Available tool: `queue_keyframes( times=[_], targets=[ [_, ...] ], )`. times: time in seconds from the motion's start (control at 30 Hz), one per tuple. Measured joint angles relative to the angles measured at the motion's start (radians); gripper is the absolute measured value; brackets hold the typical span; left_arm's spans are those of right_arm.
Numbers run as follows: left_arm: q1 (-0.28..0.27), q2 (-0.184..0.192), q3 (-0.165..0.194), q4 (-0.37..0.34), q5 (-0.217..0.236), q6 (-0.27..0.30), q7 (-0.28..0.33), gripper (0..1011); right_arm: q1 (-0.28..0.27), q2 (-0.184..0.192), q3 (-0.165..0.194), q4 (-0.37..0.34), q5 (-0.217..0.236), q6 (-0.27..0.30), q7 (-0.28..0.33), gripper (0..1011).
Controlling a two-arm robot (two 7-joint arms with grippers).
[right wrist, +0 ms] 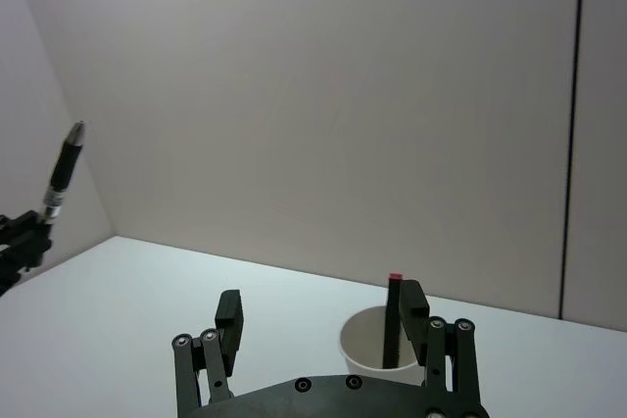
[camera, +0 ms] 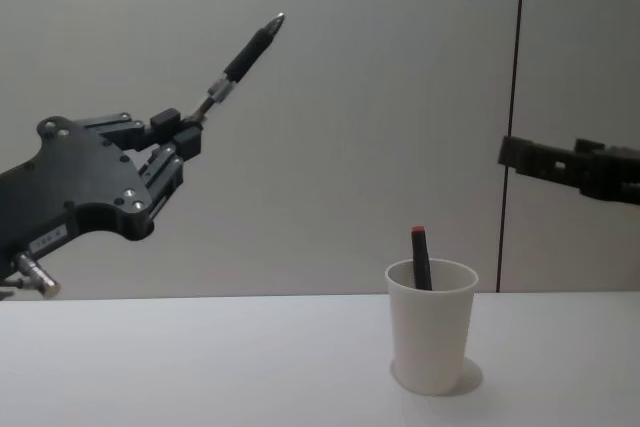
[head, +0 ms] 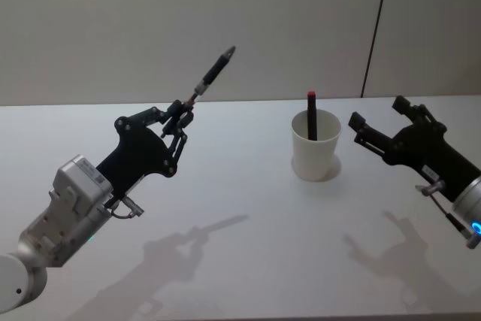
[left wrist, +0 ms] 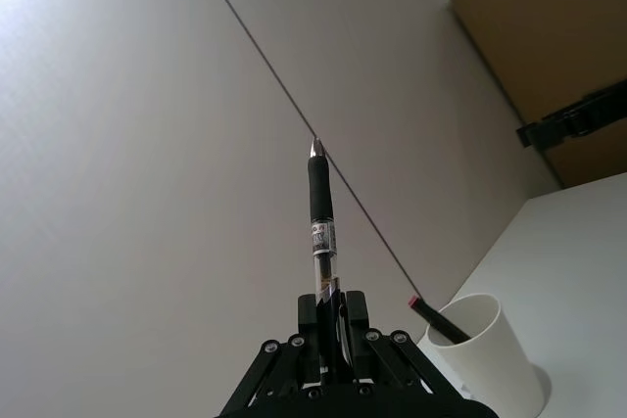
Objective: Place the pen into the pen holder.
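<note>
Nearest the robot, on its left, the left gripper hovers above the bare table with its fingers pinched on the tail end of the pen. The pen's long axis runs up and away toward 1 o'clock in the head view, writing tip highest and nothing touching the barrel beyond the pinch. From that grip the pen holder lies at between 3 and 4 o'clock in the head view. In the chest view it sits at about 4 o'clock, well apart and lower, standing upright on the table with its mouth open upward. The pen points away from the mouth, so the coming move probably needs a swing across to the right and a turn of the wrist to bring the long axis steeply down over the rim. The table between gripper and cup is free of obstacles. A black marker with a red cap already stands in the cup, leaning toward its far side, so the near half of the mouth looks like the roomier target. At about 2 o'clock from the cup, near it but not touching, the right gripper hangs with its fingers spread and empty. It is the closer arm, so it limits room on that side.
</note>
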State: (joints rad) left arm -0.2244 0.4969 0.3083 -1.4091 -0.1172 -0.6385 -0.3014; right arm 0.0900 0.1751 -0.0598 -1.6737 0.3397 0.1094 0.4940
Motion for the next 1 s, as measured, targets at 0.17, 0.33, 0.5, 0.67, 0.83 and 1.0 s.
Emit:
queue_keyframes(
  times=[0.17, 0.33, 0.5, 0.67, 0.83, 1.0],
  targets=[
    [-0.021, -0.010, 0.003, 0.023, -0.022, -0.030, -0.069, 176, -0.001, 0.005, -0.003, -0.004, 0.016, -0.005, 0.038, 1001],
    [-0.041, -0.021, 0.007, 0.044, -0.042, -0.052, -0.132, 176, -0.002, 0.011, -0.008, -0.005, 0.032, -0.012, 0.075, 1001],
    [-0.068, -0.036, 0.014, 0.070, -0.058, -0.069, -0.197, 177, -0.002, 0.016, -0.012, -0.007, 0.046, -0.018, 0.099, 1002],
    [-0.098, -0.054, 0.022, 0.097, -0.068, -0.078, -0.253, 176, -0.002, 0.021, -0.015, -0.007, 0.059, -0.023, 0.118, 1002],
    [-0.116, -0.065, 0.027, 0.115, -0.073, -0.083, -0.287, 177, -0.002, 0.026, -0.017, -0.008, 0.073, -0.026, 0.139, 1001],
    [-0.129, -0.073, 0.030, 0.128, -0.077, -0.087, -0.308, 176, -0.002, 0.033, -0.019, -0.008, 0.094, -0.027, 0.168, 1001]
  ],
)
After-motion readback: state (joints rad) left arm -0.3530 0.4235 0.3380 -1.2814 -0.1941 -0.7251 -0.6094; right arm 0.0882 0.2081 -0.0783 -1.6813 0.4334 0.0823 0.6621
